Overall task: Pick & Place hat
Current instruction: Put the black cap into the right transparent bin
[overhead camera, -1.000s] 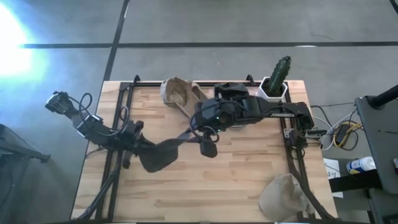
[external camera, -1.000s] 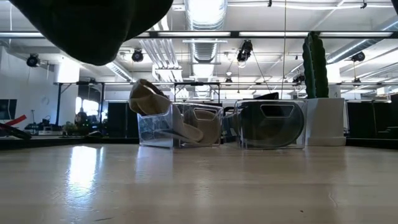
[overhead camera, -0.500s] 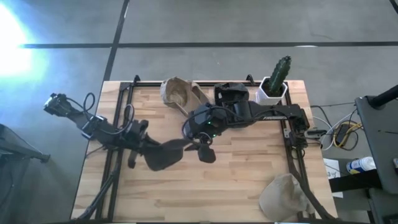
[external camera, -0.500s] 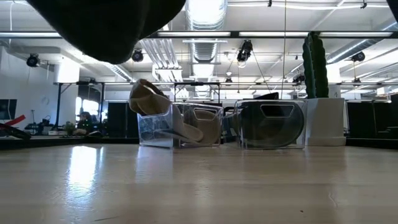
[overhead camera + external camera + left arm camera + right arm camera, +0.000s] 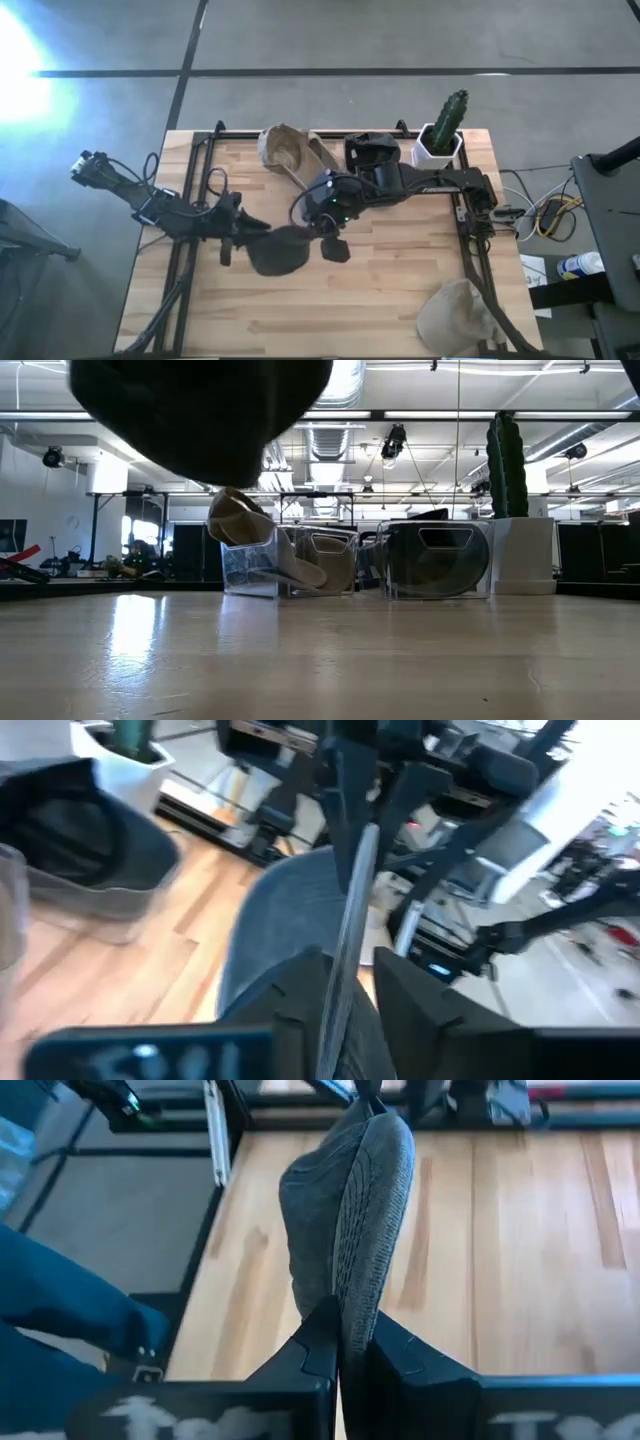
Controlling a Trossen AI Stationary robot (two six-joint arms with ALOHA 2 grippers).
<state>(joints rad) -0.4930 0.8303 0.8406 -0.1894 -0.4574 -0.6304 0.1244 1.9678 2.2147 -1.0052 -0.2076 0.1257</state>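
A dark grey hat (image 5: 278, 252) hangs in the air between my two grippers, over the middle of the table. In the low view the hat (image 5: 200, 410) shows at the top, clear of the tabletop. My left gripper (image 5: 247, 232) is partly open around the hat's left edge. My right gripper (image 5: 312, 228) is shut on its right edge. In each wrist view the hat (image 5: 290, 920) (image 5: 340, 1210) runs away from the fingers toward the other gripper. My left gripper has the hat's rim (image 5: 338, 982) between its two fingers, on the side toward the table's left. The fingers come about level from the left. The hat is lifted clear and sags between the grippers. My right gripper pinches the opposite rim (image 5: 346, 1308) of the hat between its two fingers. It comes from the table's right and far side. The folded rim stands edge-up in the hold, and the hat is clear of the table.
At the far edge stand clear bins: one (image 5: 300, 155) holds a tan hat (image 5: 283, 148), and another (image 5: 372, 148) holds dark things. A cactus in a white pot (image 5: 443, 128) stands at the far right. Another tan hat (image 5: 455, 310) lies at the near right corner.
My left gripper has gone toward the table's right and my right gripper a little toward the near side, so they stand closer together. The hat, drawn out in a long strip before, has bunched into a rounder, slacker shape between them and has shifted toward the right.
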